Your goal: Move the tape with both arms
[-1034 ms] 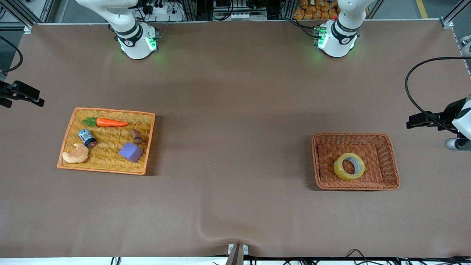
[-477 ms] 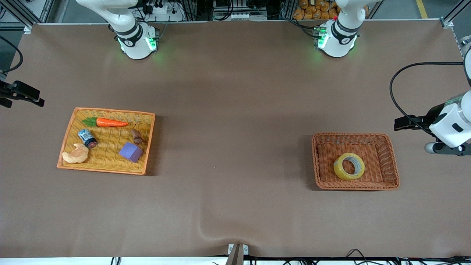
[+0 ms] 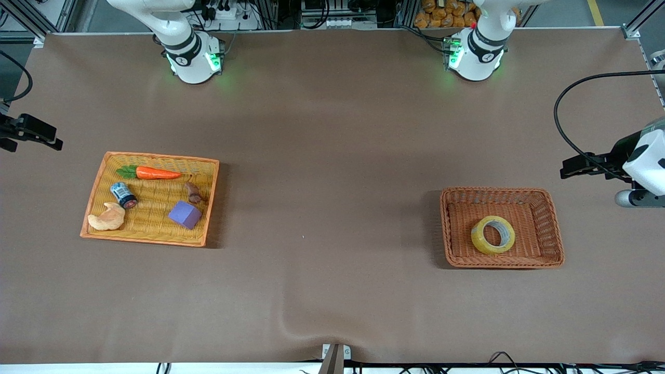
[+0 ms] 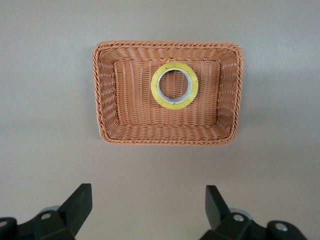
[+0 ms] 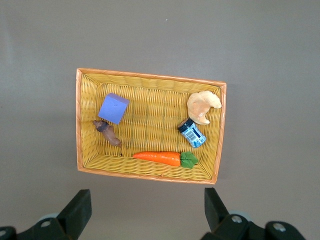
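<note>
The tape (image 3: 492, 235) is a yellow ring with a grey core. It lies flat in the brown wicker basket (image 3: 555, 228) toward the left arm's end of the table. In the left wrist view the tape (image 4: 174, 85) shows from above in the basket (image 4: 105, 95). My left gripper (image 4: 148, 190) is open, high over bare table beside the basket, and holds nothing. The left arm's wrist (image 3: 644, 161) shows at the edge of the front view. My right gripper (image 5: 146, 192) is open and empty, high over bare table beside the yellow tray (image 5: 150, 76).
The yellow tray (image 3: 93, 195) toward the right arm's end holds a carrot (image 3: 156, 173), a purple cube (image 3: 185, 214), a blue can (image 3: 123, 195), a croissant (image 3: 106, 218) and a small brown thing (image 3: 194, 192). A black cable (image 3: 563, 124) loops off the left arm.
The left arm's wrist swung in toward the basket, then drew back a little toward the table's end. The tape and the right arm have not moved.
</note>
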Controlling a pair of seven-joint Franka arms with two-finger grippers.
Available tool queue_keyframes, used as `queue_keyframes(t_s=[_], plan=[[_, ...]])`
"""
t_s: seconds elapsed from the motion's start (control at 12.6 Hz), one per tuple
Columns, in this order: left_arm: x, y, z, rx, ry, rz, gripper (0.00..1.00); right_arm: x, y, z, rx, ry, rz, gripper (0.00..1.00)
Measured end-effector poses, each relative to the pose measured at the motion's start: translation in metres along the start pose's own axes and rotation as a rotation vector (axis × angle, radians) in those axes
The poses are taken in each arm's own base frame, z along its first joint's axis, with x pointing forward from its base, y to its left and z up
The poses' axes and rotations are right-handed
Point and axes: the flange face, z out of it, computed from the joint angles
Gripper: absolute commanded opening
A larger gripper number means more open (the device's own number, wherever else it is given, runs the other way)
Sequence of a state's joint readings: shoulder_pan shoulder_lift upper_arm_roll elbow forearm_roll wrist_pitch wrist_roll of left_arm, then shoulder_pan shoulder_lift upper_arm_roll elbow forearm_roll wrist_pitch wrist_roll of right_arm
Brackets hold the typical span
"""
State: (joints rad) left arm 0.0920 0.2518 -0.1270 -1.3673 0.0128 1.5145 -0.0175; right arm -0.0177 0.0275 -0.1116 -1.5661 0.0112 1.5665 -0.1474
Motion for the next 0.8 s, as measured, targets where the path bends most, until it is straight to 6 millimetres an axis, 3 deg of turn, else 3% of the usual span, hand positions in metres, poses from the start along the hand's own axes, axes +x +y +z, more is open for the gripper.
queue_keyframes(t_s=[0.32,0.64,0.8], plan=[[-0.006,0.001,-0.011,0.002,0.018,0.0,1.0,0.0,0.0,0.0,0.0,0.0,0.0,1.0],[-0.026,0.027,-0.025,0.026,0.034,0.033,1.0,0.0,-0.001,0.001,0.0,-0.001,-0.003,1.0],[-0.04,0.031,-0.031,0.036,0.058,0.034,1.0,0.0,-0.001,0.0,0.0,-0.001,-0.002,1.0]])
